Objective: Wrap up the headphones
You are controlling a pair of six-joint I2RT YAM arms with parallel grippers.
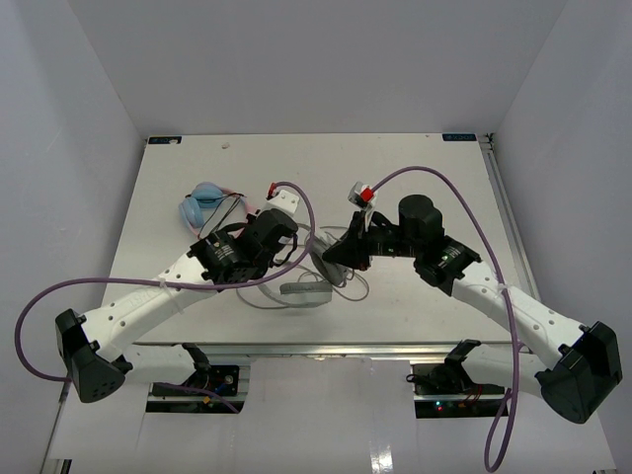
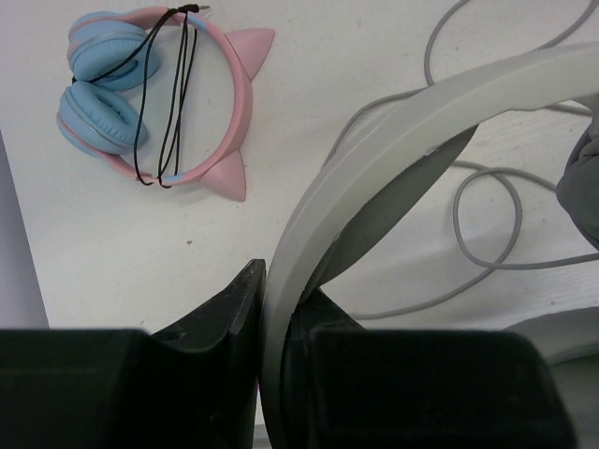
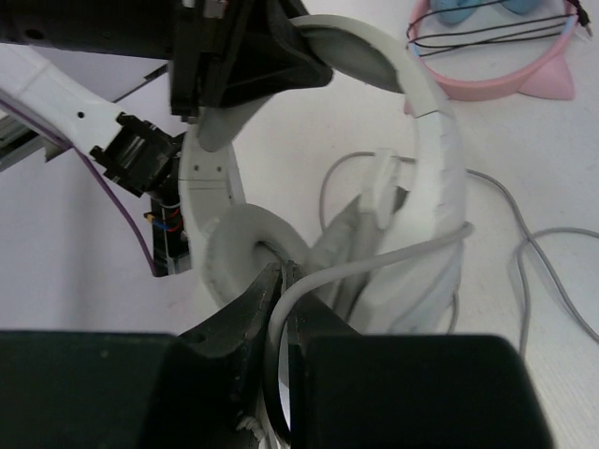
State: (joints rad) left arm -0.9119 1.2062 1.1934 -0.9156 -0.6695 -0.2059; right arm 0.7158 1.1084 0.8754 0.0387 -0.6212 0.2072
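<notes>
The white-and-grey headphones [image 1: 308, 288] are held up above mid-table between my arms. My left gripper [image 2: 279, 304] is shut on the headband [image 2: 421, 117], which arches up and to the right in the left wrist view. My right gripper [image 3: 284, 281] is shut on the thin grey cable [image 3: 374, 265], which crosses the headband [image 3: 435, 159] and ear cup [image 3: 239, 248]. Loose cable loops [image 2: 487, 220] lie on the table beyond the headband. In the top view the left gripper [image 1: 286, 242] and right gripper [image 1: 336, 253] stand close together over the headset.
A blue-and-pink cat-ear headset [image 2: 154, 98] wrapped in thin dark cable lies on the table at the far left, also in the top view [image 1: 209, 205] and the right wrist view [image 3: 496, 47]. White walls enclose the table [image 1: 415, 158].
</notes>
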